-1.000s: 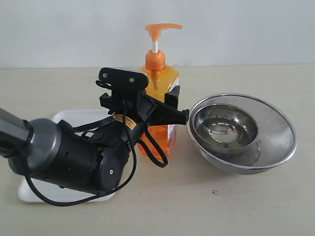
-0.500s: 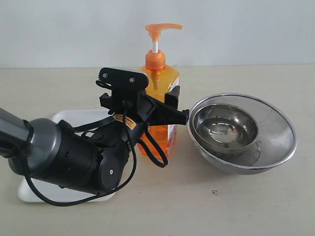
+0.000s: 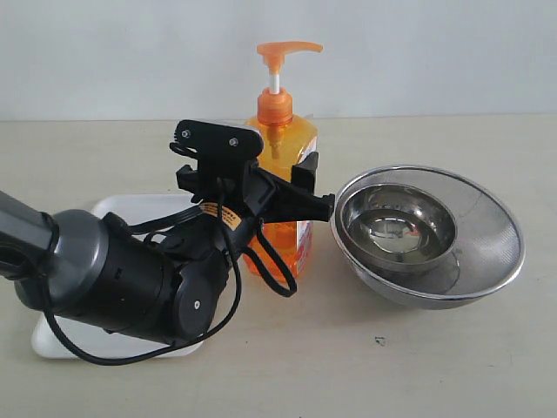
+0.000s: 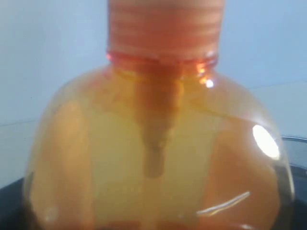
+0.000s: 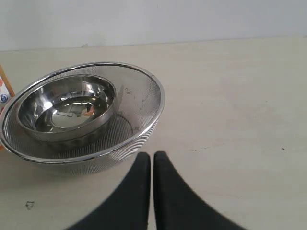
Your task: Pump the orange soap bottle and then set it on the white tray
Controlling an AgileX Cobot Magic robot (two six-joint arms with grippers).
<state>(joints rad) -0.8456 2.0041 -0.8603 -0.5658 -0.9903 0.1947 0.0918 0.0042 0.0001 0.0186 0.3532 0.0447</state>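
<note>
While the tall, translucent orange soap bottle (image 3: pixel 285 139) stands upright on the beige table (image 3: pixel 435 366), between the flat white tray (image 3: pixel 113 205) and the nested round steel bowls (image 3: pixel 492 252), the left gripper (image 3: pixel 315 185) clasps its body, a black finger on each side, jaws wide apart. From the left wrist, the bottle fills the frame. From the right wrist, the right gripper (image 5: pixel 152 160) hangs empty, its jaws pressed together, near the bowls.
</note>
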